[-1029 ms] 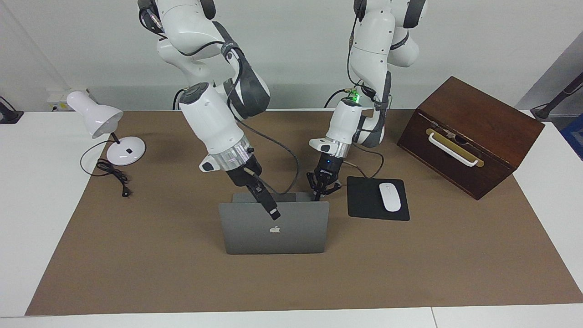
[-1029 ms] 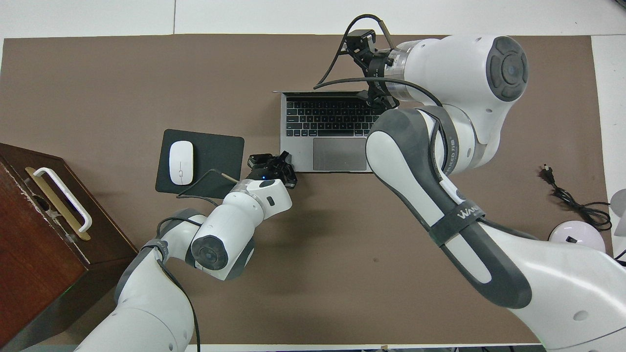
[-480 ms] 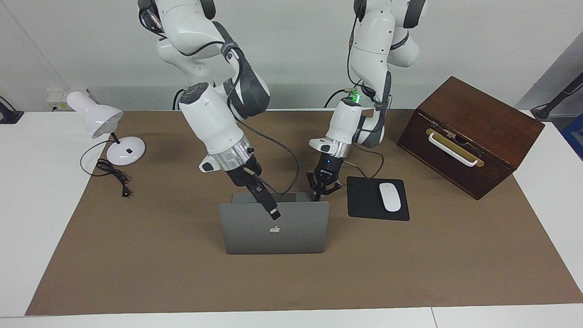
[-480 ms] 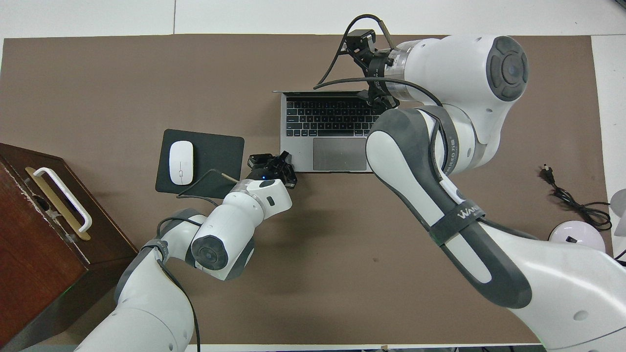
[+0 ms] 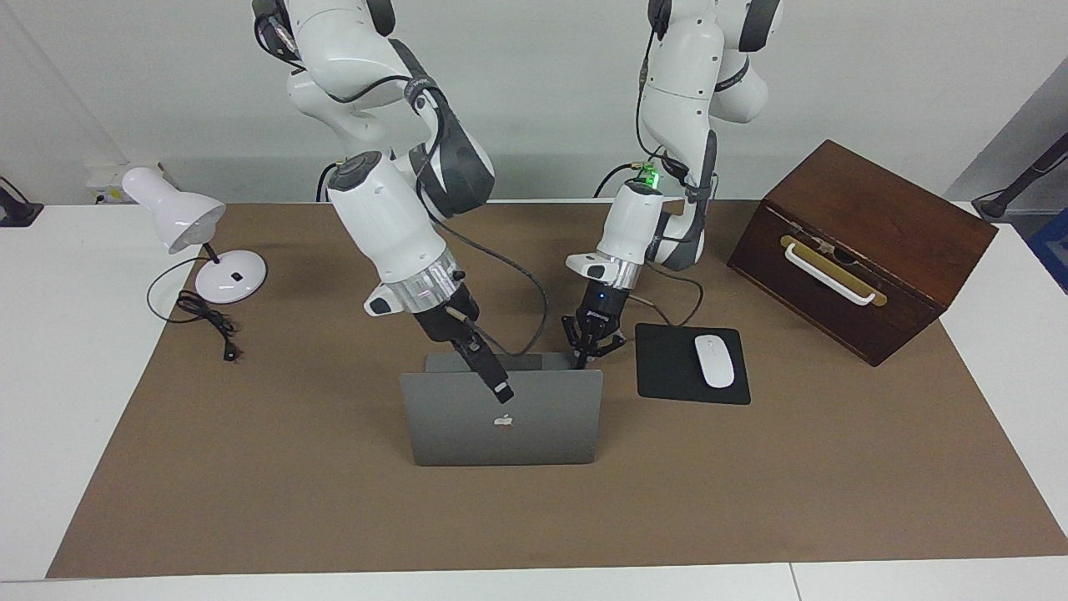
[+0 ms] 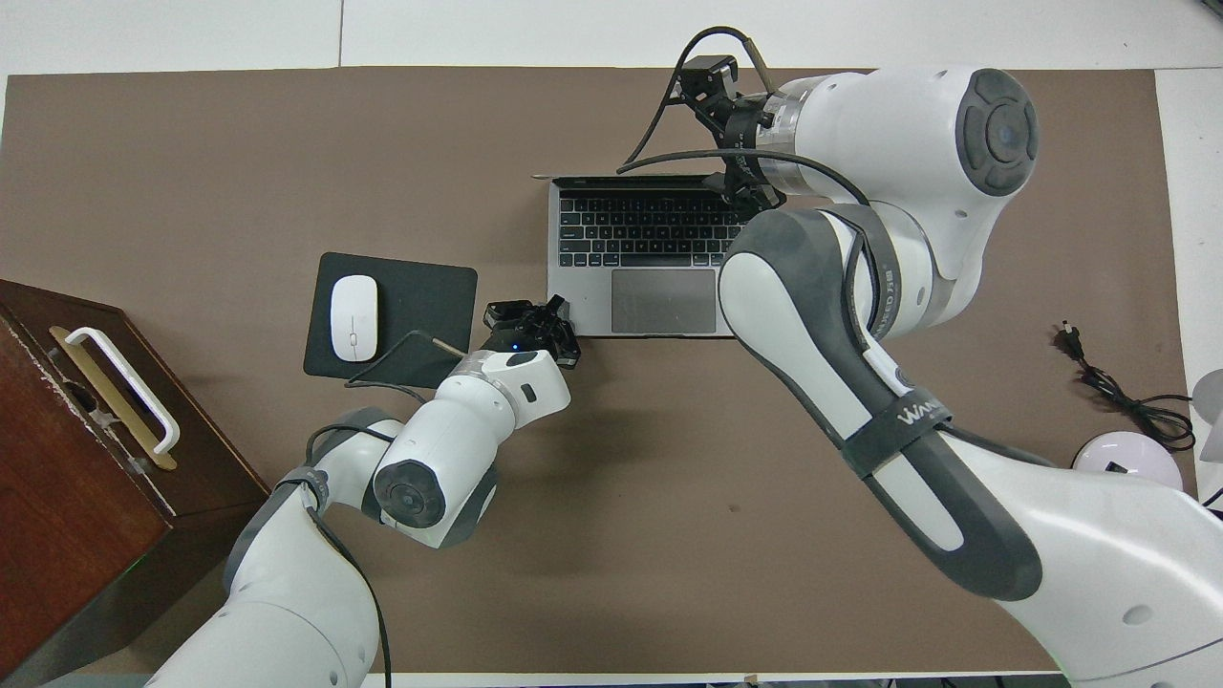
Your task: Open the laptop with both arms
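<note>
Facing view: laptop (image 5: 501,426) sits mid brown mat (image 5: 250,467) on the tabletop (image 5: 50,376), open, lid about upright with its logo side turned away from the robots. Right gripper (image 5: 499,388) reaches over the lid's top edge and hangs against the lid's outer face just above the logo; it is spread open. Left gripper (image 5: 591,357) is down at the base corner nearest the robots, toward the left arm's end, fingers pressed together, nothing pinched between them, and the tips look to touch the base. Black mouse pad (image 5: 667,371) with white mouse (image 5: 714,361) lies just beside the laptop toward the left arm's end, close to the left gripper. Wooden box (image 5: 868,250) with a white handle stands further toward that end, well apart. White desk lamp (image 5: 179,217) and its black cord (image 5: 209,321) sit at the right arm's end, well apart. Overhead view: keyboard (image 6: 640,229) and trackpad are in plain sight, lid seen edge-on. The right arm's forearm covers the base corner toward the right arm's end. Left gripper sits at the base corner between mouse pad and laptop, with the pad's near edge partly under its cable.
</note>
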